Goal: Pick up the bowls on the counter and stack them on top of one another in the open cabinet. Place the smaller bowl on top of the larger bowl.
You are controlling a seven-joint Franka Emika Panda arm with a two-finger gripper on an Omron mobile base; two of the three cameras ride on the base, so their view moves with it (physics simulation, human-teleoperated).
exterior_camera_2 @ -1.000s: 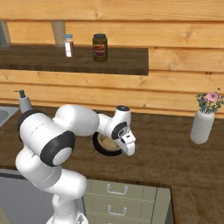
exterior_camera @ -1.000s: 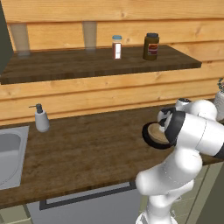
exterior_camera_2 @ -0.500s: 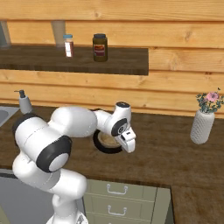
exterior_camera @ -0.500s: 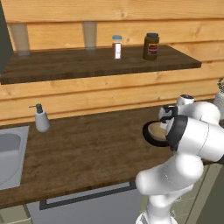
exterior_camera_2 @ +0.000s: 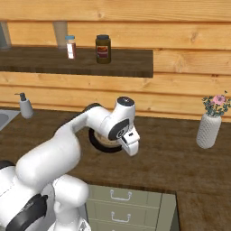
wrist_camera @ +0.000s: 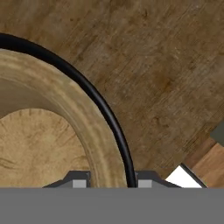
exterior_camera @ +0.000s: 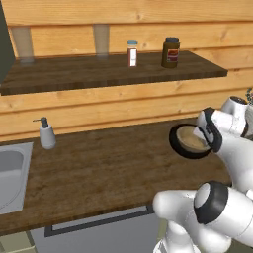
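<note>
We see even, bright, diffuse light without glare. Soft shadow lies beneath the wall shelf (exterior_camera: 113, 74). The base views are slightly soft; the counter (wrist_camera: 166, 70) grain blurs close up.

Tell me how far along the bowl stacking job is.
Done: the tan bowl already sits inside the black bowl, above the counter. In hand: the fingers straddle both rims; bowls held. Left: lifting the bowls into the cabinet.

A pale plank wall (exterior_camera: 123, 106) carries a dark wooden shelf (exterior_camera: 99, 74) with jars.
</note>
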